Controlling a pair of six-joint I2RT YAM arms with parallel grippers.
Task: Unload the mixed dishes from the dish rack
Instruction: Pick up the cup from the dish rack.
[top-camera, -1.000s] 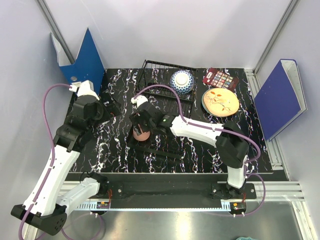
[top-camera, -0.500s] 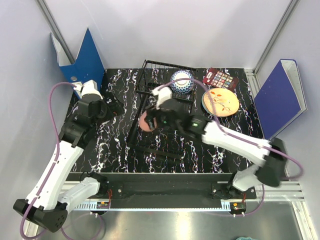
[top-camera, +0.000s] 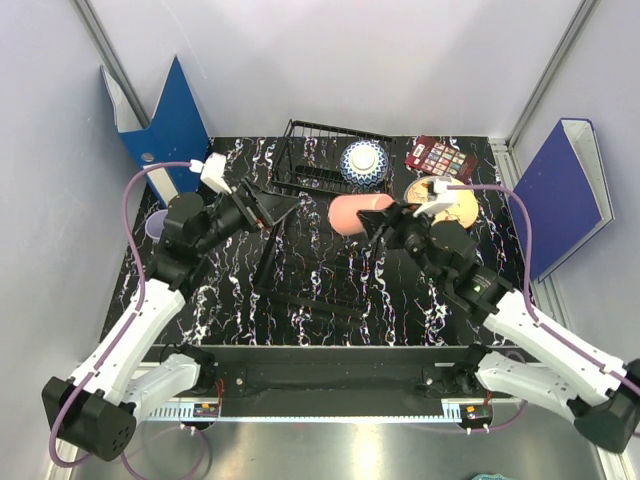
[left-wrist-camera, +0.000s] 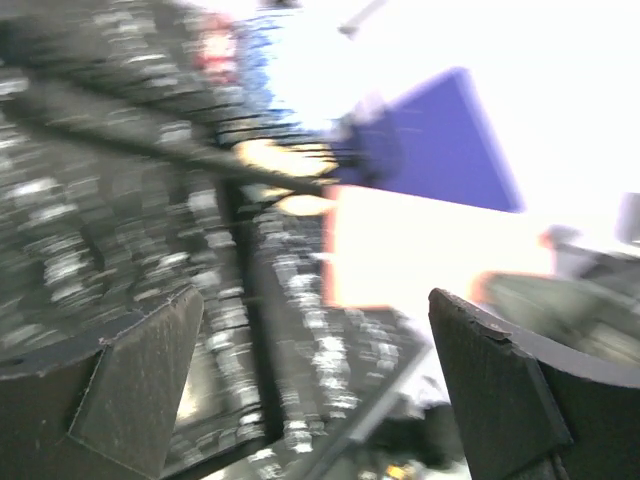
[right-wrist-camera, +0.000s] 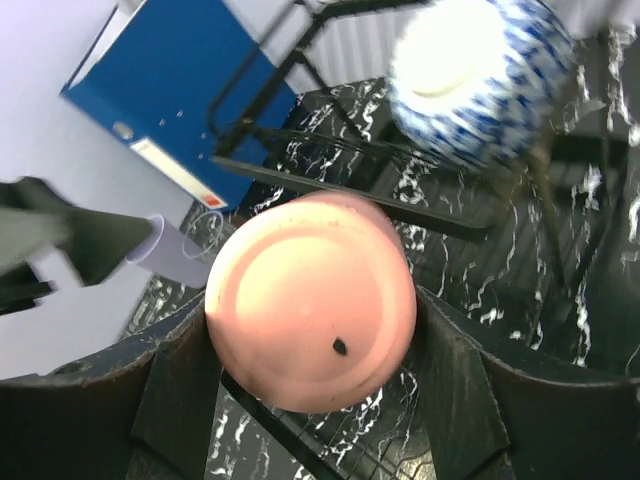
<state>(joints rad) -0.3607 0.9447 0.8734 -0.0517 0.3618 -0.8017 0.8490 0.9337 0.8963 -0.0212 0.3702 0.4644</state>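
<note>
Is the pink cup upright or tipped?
Tipped: the pink cup lies sideways, clamped in the jaws of the right gripper, its base facing the wrist camera.

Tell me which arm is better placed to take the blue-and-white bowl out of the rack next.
Left, probably. The left gripper is open and empty beside the dish rack, where the blue-and-white bowl sits. The right gripper is shut on the salmon-pink cup, so it is busy.

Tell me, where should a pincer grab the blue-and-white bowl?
Probably the white base of the bowl, from above: it seems to lie bottom-up in the dish rack, rim down among the wires, so the base is the narrow part showing.
</note>
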